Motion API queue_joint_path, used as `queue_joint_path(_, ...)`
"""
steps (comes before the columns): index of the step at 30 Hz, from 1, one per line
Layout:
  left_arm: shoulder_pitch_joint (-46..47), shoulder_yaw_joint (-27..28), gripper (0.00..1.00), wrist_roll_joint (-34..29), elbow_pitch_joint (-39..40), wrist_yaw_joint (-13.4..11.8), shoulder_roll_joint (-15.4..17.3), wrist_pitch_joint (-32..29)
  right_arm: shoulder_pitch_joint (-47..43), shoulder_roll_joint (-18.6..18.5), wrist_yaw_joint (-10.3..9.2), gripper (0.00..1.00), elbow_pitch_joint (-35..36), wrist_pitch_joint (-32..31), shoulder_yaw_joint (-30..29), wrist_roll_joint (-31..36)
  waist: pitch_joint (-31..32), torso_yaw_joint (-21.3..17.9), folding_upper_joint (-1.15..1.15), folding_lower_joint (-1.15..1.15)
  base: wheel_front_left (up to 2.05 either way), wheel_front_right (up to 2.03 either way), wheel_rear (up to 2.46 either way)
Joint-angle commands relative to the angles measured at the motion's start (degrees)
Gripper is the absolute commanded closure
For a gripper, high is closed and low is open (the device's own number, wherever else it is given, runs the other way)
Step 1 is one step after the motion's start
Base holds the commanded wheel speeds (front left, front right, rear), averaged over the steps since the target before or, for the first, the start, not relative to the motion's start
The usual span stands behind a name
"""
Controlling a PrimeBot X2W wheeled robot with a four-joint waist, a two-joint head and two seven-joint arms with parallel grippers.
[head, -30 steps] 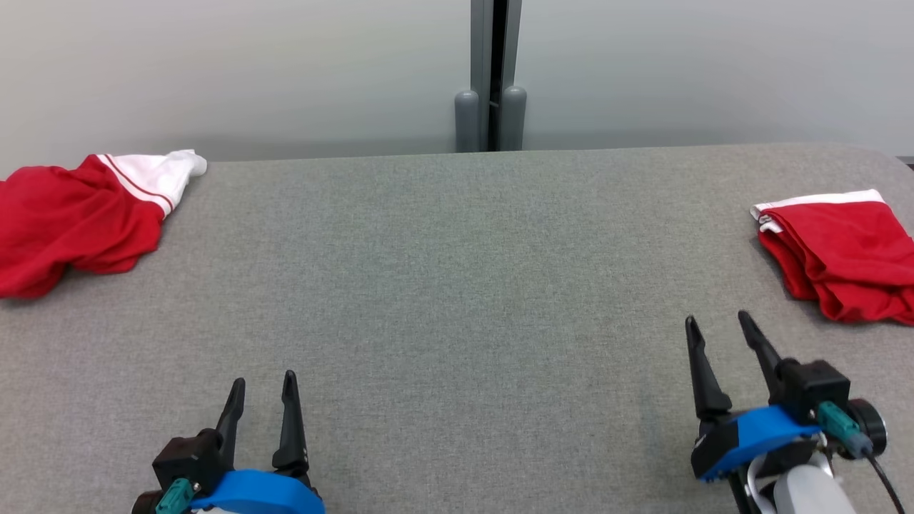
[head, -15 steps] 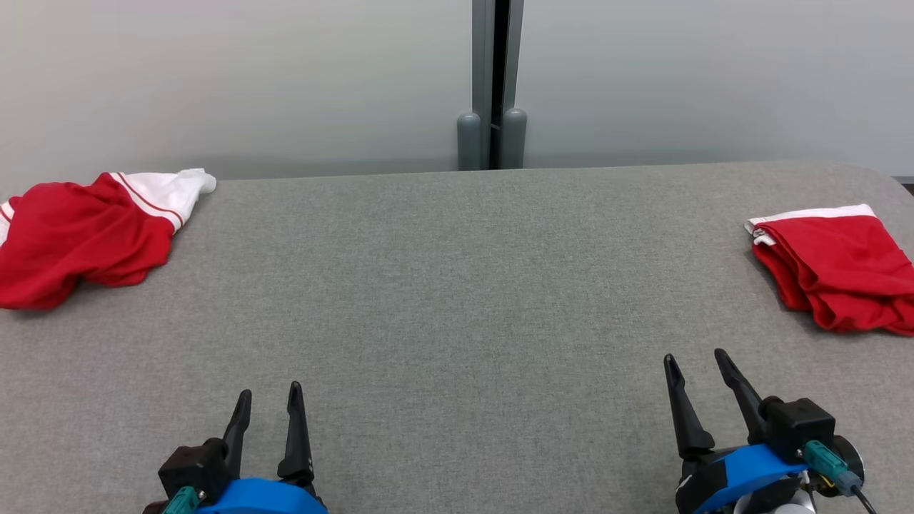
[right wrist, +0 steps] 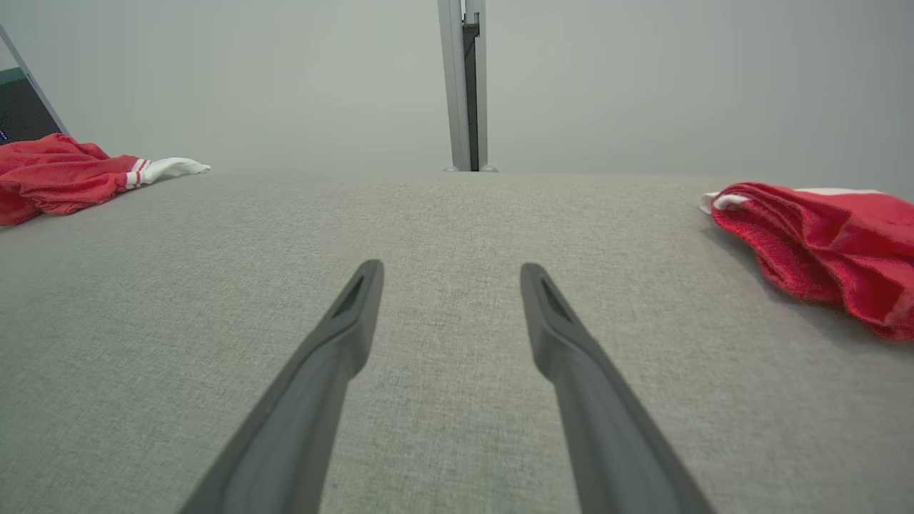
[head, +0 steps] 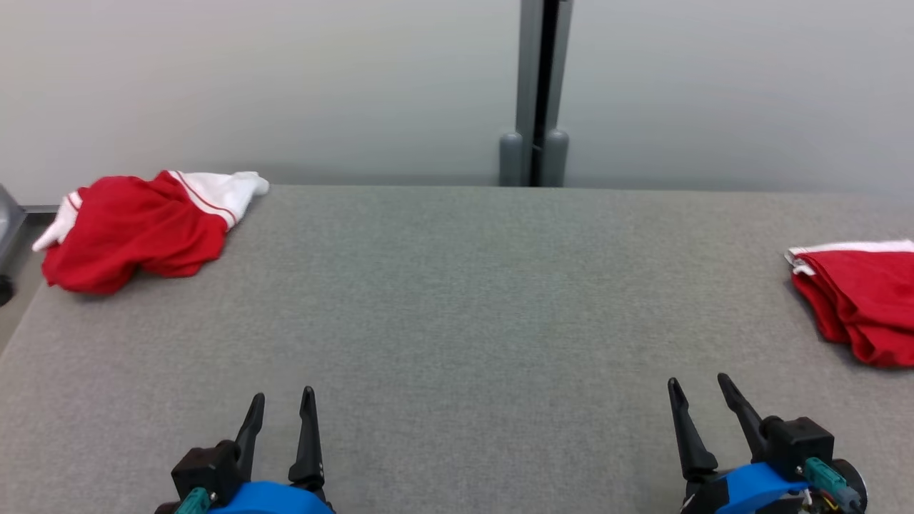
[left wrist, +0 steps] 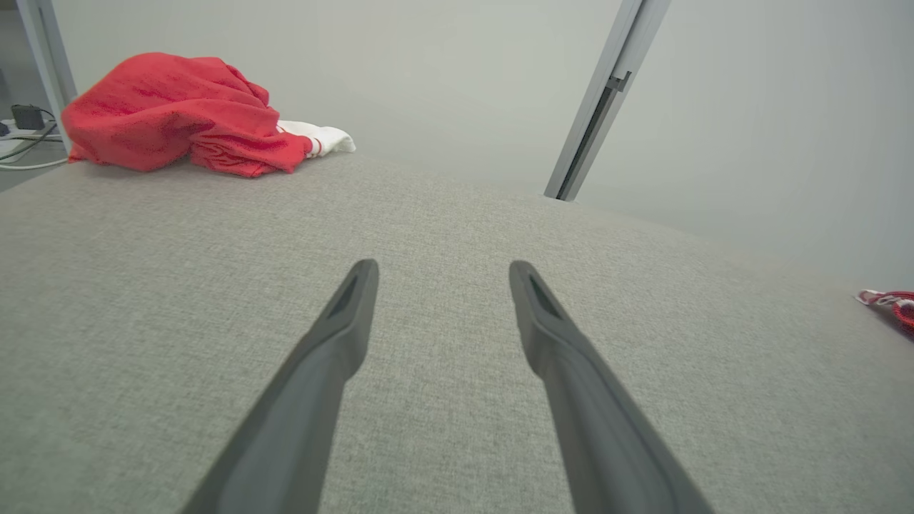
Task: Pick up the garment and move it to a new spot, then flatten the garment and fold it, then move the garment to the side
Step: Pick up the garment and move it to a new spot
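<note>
my left gripper (head: 283, 400) and right gripper (head: 698, 387) each have two long, tapering black fingers (left wrist: 571, 371) with a narrow slot near the tip. they sit on a black block (head: 796, 435) over a bright blue collar (head: 757, 487), with a teal connector (head: 821, 472) plugged in.

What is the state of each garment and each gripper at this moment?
left garment: crumpled heap, far left corner of the table, not held
right garment: roughly folded, lying at the right side, not held
left gripper: open, empty
right gripper: open, empty
</note>
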State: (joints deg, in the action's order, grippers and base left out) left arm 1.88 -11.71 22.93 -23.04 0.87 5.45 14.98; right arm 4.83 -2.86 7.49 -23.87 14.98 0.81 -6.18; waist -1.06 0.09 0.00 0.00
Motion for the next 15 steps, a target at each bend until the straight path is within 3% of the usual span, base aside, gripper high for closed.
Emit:
queue_joint_path(1,0.3,0.0,0.00,-0.2,-0.2,-0.1,0.2,0.2,-0.9,-0.1,0.00,0.00,-0.1,0.3,-0.2,0.3,0.0,1.4,0.00,0.00,0.00,0.00,0.00)
queue_joint_path(15,-1.2,0.8,0.00,0.3,0.6,-1.0,1.8,0.1,-1.9,-0.1,0.00,0.00,-0.7,0.3,4.0,-0.8,2.0,19.8,0.00,0.00,0.00,0.00,0.00)
